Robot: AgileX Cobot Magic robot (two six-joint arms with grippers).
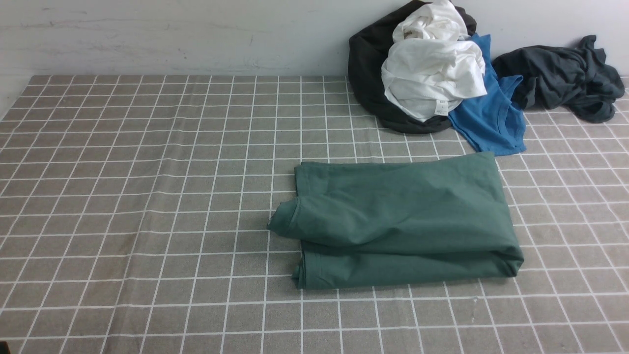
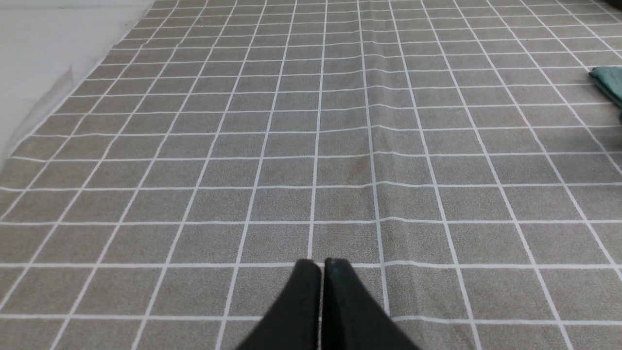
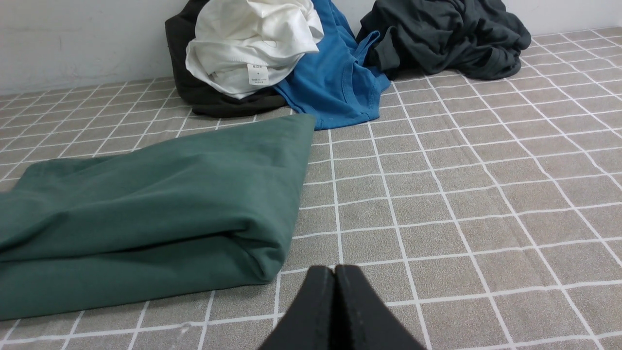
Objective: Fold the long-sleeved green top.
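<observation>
Green top (image 1: 403,221) lies folded into a compact rectangle, centre-right on the tabletop (image 1: 147,196), so I judge the folding's about done. My left pincer (image 2: 322,265) is shut, empty, above bare cloth w/ only the top's edge in its view. My right pincer (image 3: 334,270) is shut too, empty, just beside the top's near-right corner. Sleeves & neck label tucked away, can't see them. Far right: white garment (image 1: 432,73), blue T-shirt (image 1: 491,118), dark grey garment (image 1: 560,73) piled by the wall, apart from it.

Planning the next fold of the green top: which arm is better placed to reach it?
Probably the right. Its shut claw hovers beside the green long-sleeved top, near its folded corner. The left claw, also shut, faces bare checked cloth, with only an edge of the top far off.
</observation>
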